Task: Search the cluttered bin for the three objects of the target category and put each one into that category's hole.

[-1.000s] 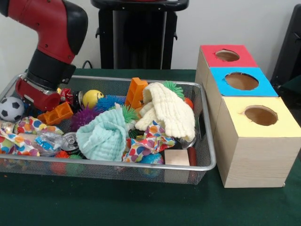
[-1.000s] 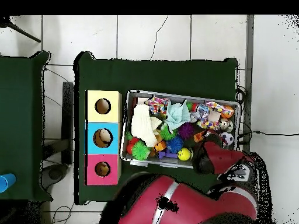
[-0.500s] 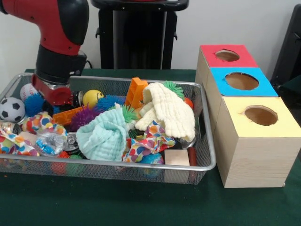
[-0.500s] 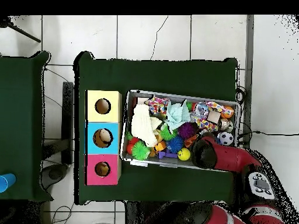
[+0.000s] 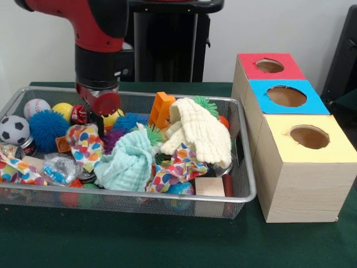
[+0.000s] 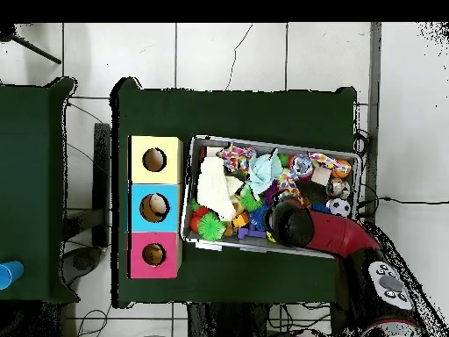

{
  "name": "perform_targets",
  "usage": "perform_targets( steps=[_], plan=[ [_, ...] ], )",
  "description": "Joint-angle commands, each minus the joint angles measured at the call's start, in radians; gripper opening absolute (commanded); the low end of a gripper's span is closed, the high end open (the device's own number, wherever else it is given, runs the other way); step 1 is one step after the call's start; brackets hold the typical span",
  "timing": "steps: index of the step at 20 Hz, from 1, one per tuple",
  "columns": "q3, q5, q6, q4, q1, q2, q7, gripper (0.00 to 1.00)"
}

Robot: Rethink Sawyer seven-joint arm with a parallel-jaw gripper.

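From the front, the red and black robot arm comes down into the silver wire mesh bin on the dark green bench. Its jaws sit low among the toys near the bin's back rim, just in front of a yellow ball. The jaws are closed, but I cannot tell if they hold anything. Nearby lie a fuzzy blue ball, a small black and white soccer ball, a white baseball, a light teal cloth, a cream knit cloth, an orange plastic block and a spotted colorful cloth. Beside the bin stands a row of three wooden boxes with round holes: a red-topped box, a blue-topped box and a yellow-topped box.

From above, the arm covers part of the bin near one long rim. The cream cloth lies at the bin's end by the boxes. The three boxes sit in a line, close to the bin's short end.
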State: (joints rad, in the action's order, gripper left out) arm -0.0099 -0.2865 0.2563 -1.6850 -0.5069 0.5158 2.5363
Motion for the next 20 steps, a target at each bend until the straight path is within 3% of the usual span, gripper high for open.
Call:
perform_targets(
  steps=[1, 11, 15, 16, 20],
  plan=[
    [0.133, 0.099, 0.125, -0.062, 0.025, 0.015, 0.059, 0.00],
    [0.087, 0.186, 0.118, -0.098, 0.084, 0.004, 0.115, 0.00],
    [0.017, 0.148, 0.197, -0.039, 0.140, -0.011, 0.051, 0.00],
    [-0.008, 0.124, 0.212, -0.011, 0.157, -0.020, 0.025, 1.00],
    [-0.040, 0.123, 0.227, 0.004, 0.195, -0.026, 0.044, 1.00]
  ],
)
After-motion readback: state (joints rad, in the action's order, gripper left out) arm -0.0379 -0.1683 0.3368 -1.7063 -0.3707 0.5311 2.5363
